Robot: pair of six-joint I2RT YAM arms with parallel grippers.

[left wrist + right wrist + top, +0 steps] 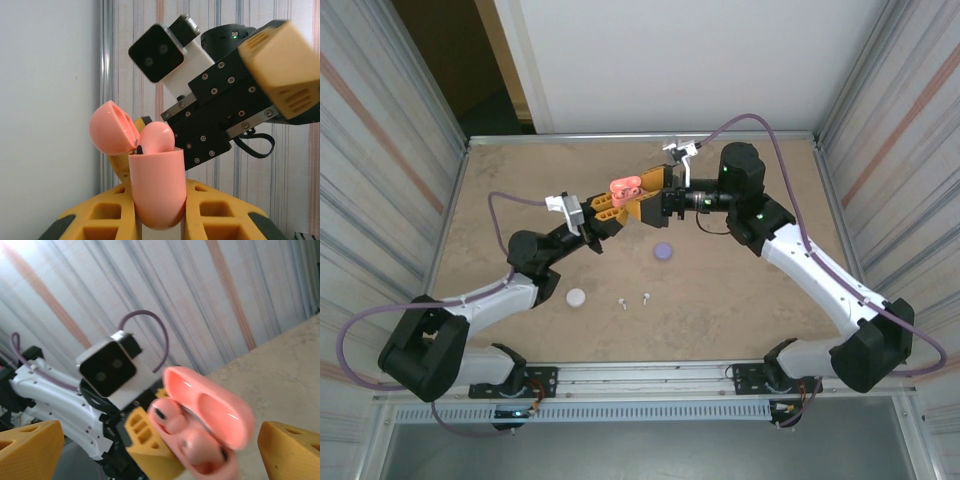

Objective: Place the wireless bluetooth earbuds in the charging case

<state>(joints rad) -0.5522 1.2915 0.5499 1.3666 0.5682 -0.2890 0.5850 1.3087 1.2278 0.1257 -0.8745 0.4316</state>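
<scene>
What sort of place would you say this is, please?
Probably a robot lab work cell: a tan table walled by ribbed panels, two arms bolted at its near edge, and small props, a pink case and white earbuds.

The coral-pink charging case (156,192) is up off the counter (740,290), rounded bottom down. Its domed lid (111,127) is swung open on the hinge. Two coral-pink earbuds (170,419) sit in its wells, their heads bulging above the rim. On the counter on the near side of that case lie two small white earbuds (620,303), side by side but apart. A purple case (664,251) rests between them and the pink case. A white case (576,297) lies just left of the white pair.
</scene>
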